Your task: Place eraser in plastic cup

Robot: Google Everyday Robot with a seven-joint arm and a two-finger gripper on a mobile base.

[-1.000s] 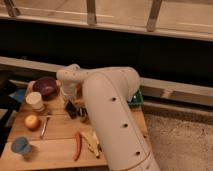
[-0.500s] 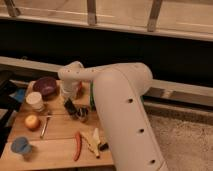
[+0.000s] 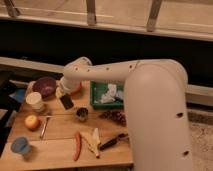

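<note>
- The gripper [image 3: 63,95] hangs over the back left of the wooden table [image 3: 60,131], beside the purple bowl [image 3: 45,86]. Its fingers are pinched shut on the eraser [image 3: 67,102], a small, flat, dark block hanging tilted (gripped by its top, probably so it drops clean).
- The plastic cup [image 3: 21,146] is pale blue, short and tapered. It stands mouth-up at the near left corner, well apart from the eraser.
- A shiny metal cup [image 3: 82,114] sits near the eraser.

Arm bends leftward, its tool [image 3: 64,96] clamped, low at left.

Claw [image 3: 64,96] blurred beside purple bowl [image 3: 45,86], gripping eraser [image 3: 66,102], arm [image 3: 155,110] cut off at bottom edge
</note>
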